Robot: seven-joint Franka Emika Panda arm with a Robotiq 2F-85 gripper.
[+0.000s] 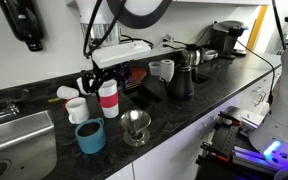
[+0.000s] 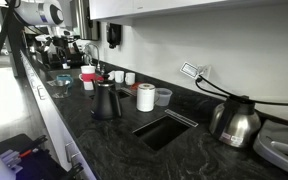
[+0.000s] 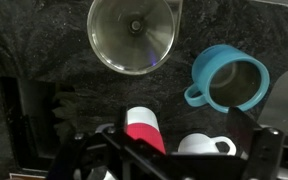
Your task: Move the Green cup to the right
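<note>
Gripper (image 3: 149, 140): fingers (image 3: 179, 126) spread wide, clamped on nothing, touching nothing. In an exterior view, gripper (image 1: 102, 78) above the cluster of cups.

Wrist view, left to right:
- metal bowl (image 3: 132, 35) ahead of the gripper, a touch left of centre
- white cup with red band (image 3: 142, 128) directly beneath, between the fingers
- small white mug (image 3: 206, 147) just right of that cup
- Green cup (image 3: 229, 80) ahead and to the right, upright, apart from bowl and mug

Seen from outside: sink (image 1: 19, 135) well left of the gripper, other small white mugs (image 1: 67, 93), black kettle (image 1: 181, 82) well right. Paper roll (image 2: 146, 97) and steel kettle (image 2: 234, 122) in an exterior view only.

Count: Green cup 1, metal bowl 1, red-banded cup 1, small white mugs at least 3.
</note>
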